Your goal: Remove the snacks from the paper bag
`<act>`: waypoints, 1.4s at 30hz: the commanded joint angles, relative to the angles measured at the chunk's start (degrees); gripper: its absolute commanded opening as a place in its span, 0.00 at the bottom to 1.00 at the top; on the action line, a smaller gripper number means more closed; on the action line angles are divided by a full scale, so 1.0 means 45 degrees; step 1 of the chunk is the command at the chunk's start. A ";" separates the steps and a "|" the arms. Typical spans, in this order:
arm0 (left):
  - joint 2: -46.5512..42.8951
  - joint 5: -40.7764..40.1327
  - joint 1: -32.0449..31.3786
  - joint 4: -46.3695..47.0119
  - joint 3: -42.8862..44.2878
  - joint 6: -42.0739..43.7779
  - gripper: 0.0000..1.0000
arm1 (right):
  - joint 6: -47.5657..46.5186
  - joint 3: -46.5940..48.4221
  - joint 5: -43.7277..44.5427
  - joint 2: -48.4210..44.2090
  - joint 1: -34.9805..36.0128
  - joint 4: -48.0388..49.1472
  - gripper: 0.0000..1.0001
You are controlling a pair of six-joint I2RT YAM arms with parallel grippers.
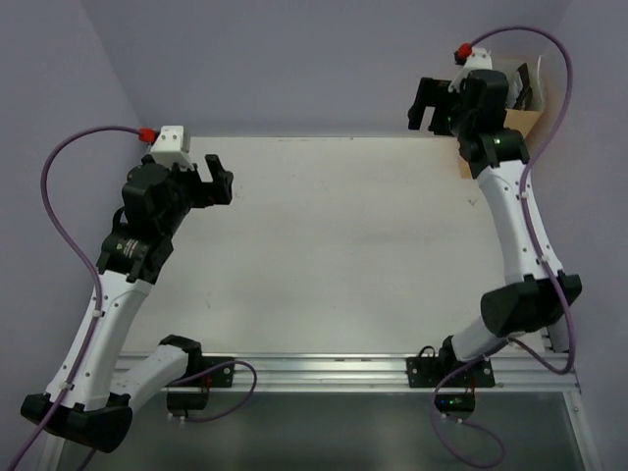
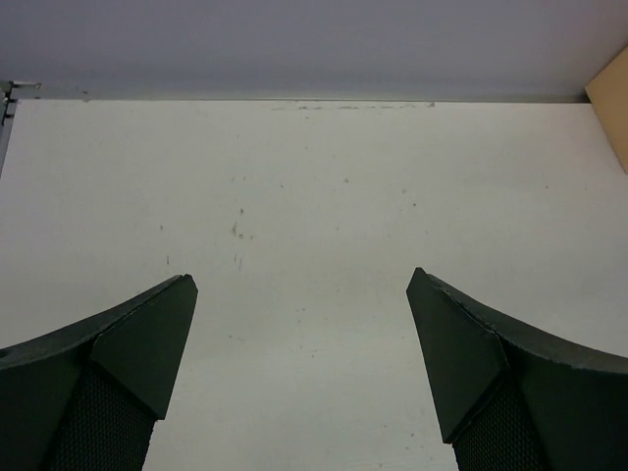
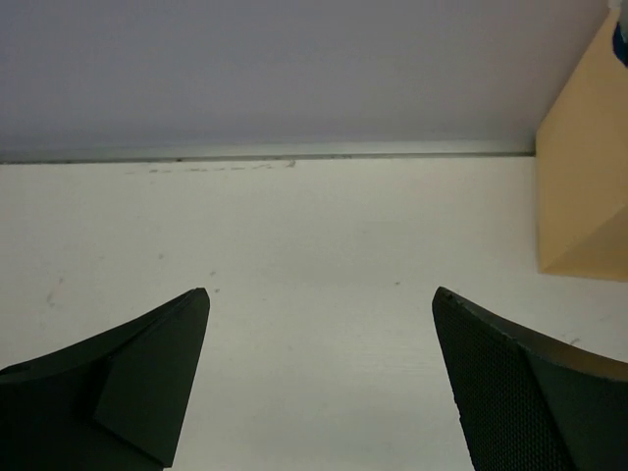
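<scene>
The tan paper bag (image 1: 518, 122) stands at the table's far right corner, mostly hidden behind my right arm. A dark packet (image 1: 527, 86) shows at its top; the other snacks are hidden. In the right wrist view the bag's tan side (image 3: 581, 186) is at the right edge, with a sliver of blue (image 3: 622, 39) above it. Its corner also shows in the left wrist view (image 2: 614, 106). My right gripper (image 1: 420, 106) (image 3: 322, 291) is open and empty, just left of the bag. My left gripper (image 1: 224, 180) (image 2: 302, 277) is open and empty over the table's far left.
The white table (image 1: 334, 245) has a metal rail (image 1: 324, 371) along its near edge. Lilac walls close in the back and both sides. Purple cables loop off both arms.
</scene>
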 commanded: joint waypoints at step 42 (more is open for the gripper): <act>-0.0158 0.1589 -0.0069 0.0260 -0.0992 -0.0668 1.00 | -0.5434 0.5119 -0.2066 0.7782 -0.4035 0.5170 0.00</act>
